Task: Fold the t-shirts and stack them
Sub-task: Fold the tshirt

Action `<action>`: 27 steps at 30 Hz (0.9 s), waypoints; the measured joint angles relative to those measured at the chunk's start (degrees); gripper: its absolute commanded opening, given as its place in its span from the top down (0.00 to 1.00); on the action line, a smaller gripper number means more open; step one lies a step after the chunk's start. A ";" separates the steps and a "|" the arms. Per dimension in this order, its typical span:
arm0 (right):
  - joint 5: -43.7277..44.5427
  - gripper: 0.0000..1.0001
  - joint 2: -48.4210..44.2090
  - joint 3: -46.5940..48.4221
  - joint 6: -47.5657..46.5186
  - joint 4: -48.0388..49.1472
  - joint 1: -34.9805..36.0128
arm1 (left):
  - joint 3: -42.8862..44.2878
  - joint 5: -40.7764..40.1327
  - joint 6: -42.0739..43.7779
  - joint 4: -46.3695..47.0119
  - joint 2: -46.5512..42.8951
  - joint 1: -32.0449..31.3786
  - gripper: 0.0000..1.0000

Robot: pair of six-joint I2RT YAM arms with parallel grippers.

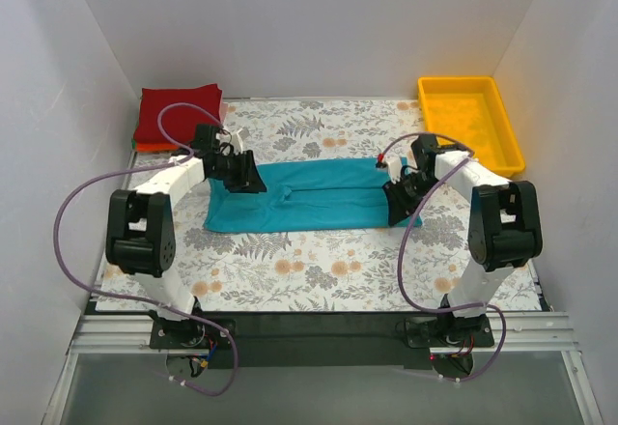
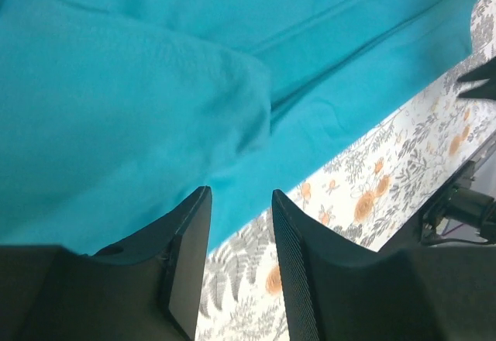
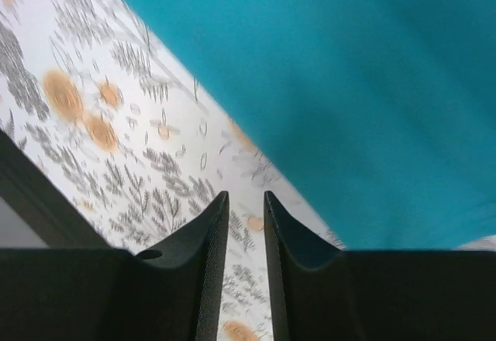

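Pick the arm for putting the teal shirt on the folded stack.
Left, probably: left gripper is at the teal shirt's end nearest the red-topped stack; right gripper is at the far end, by the yellow tray.

The teal t-shirt [image 1: 309, 198] is soft, matt knit cloth with a fine, even texture. The folded dark red shirt [image 1: 179, 108] is matt cloth too. The yellow tray [image 1: 470, 121] is smooth, slightly glossy plastic. The tabletop [image 1: 319, 270] has a smooth, floral-printed covering. The 2 pairs of jaws are matt black plastic with finely ribbed inner faces.
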 measured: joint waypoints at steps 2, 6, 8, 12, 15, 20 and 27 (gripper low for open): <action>-1.33 0.68 -0.72 6.32 0.72 -0.83 0.00 | -2.78 -2.47 1.33 -2.29 -6.58 0.15 0.66; -2.29 0.69 4.50 24.72 2.29 0.33 -0.15 | -6.71 -7.87 2.47 -4.70 -13.60 0.22 0.77; -1.86 0.70 10.84 32.54 3.30 1.75 -0.11 | -8.15 -11.82 2.32 -5.92 -13.07 0.24 0.78; 0.63 0.71 21.70 37.88 4.76 2.80 0.33 | -9.05 -17.79 1.88 -7.23 -11.63 0.24 0.79; 3.37 0.75 27.02 38.32 5.60 3.06 0.94 | -9.07 -22.01 1.90 -7.19 -8.90 0.24 0.79; 5.29 0.75 22.08 29.77 3.19 6.67 0.92 | -5.31 -23.56 2.49 -7.61 -1.66 0.46 0.79; 5.31 0.75 10.40 12.13 -0.52 7.58 1.38 | 12.46 -23.28 6.34 -9.86 11.47 0.37 0.79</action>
